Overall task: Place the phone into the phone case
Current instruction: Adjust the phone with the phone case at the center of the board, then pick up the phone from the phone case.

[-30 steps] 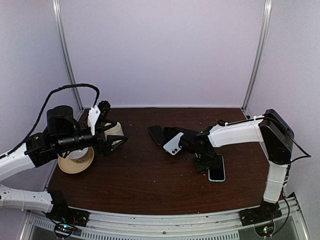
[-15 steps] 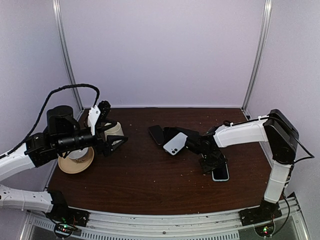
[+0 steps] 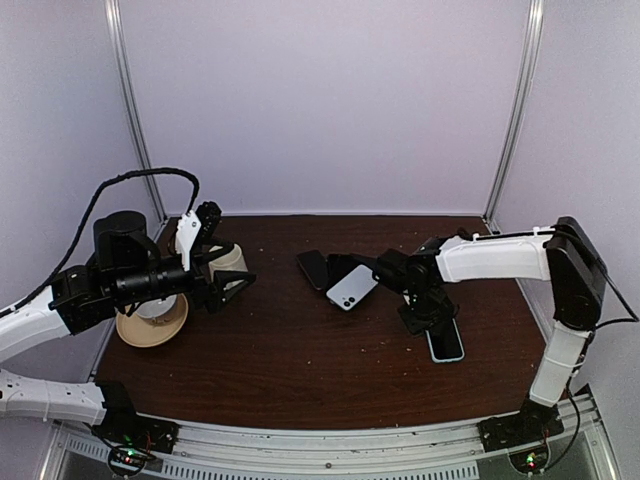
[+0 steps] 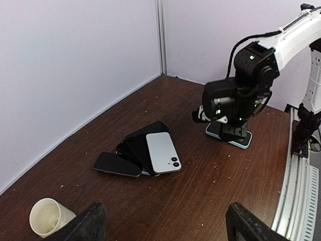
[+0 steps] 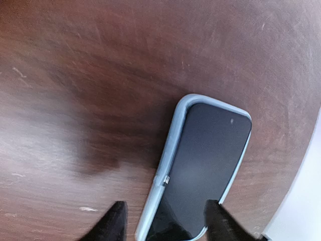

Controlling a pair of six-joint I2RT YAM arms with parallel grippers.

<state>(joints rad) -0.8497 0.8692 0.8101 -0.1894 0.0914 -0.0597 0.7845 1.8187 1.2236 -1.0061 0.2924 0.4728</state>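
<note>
A dark-screened phone [image 5: 205, 155] lies face up inside a light-blue phone case [image 5: 170, 145] on the brown table, at the right [image 3: 447, 345]. My right gripper [image 5: 164, 221] hovers low over its near end, open. The fingers straddle the phone's width: the left fingertip [image 5: 113, 223] stands off the case rim and the right one meets the far edge. In the top view the right gripper [image 3: 425, 310] hides the phone's upper end. My left gripper [image 4: 165, 226] is open and empty, held above the table's left side [image 3: 228, 280].
A fanned pile of black and white phones or cases [image 3: 338, 278] lies mid-table [image 4: 145, 150]. A paper cup [image 3: 230, 258] and a tan bowl [image 3: 150, 322] stand at the left, under the left arm. The table's right edge [image 3: 520, 300] is close to the cased phone.
The right gripper and the cased phone have slid rightward toward the table edge. Its jaws closed a little, then spread wider. The left arm has not moved.
</note>
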